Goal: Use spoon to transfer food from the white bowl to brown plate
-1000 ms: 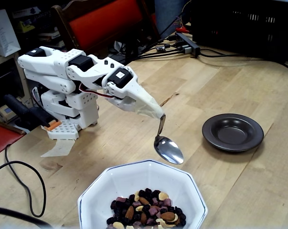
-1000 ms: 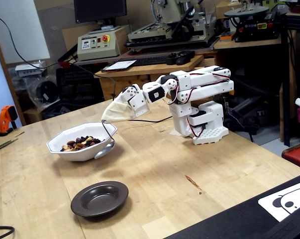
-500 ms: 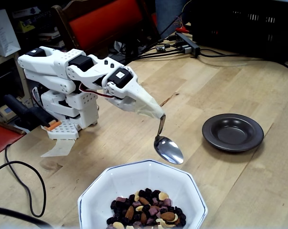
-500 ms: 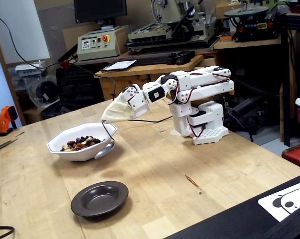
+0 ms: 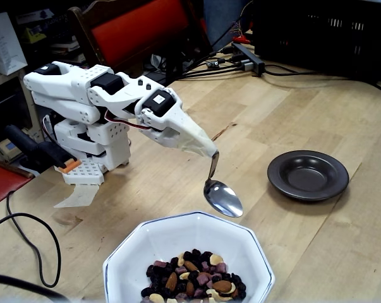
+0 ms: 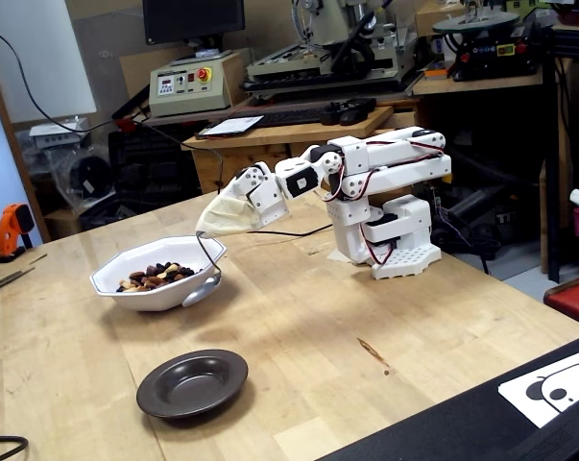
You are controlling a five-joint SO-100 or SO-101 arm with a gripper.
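White bowl (image 5: 124, 268) sits nearest in a fixed view, food (image 5: 193, 282) heaped at its near side. Just behind the far rim hangs the spoon (image 5: 222, 197), empty, handle clamped in the gripper (image 5: 206, 149), jaws closed on it under a pale cover. Brown plate (image 5: 308, 175) sits further back, bare. Step looks like pre-scoop; next: reach fwd over the rim, dip into the food.
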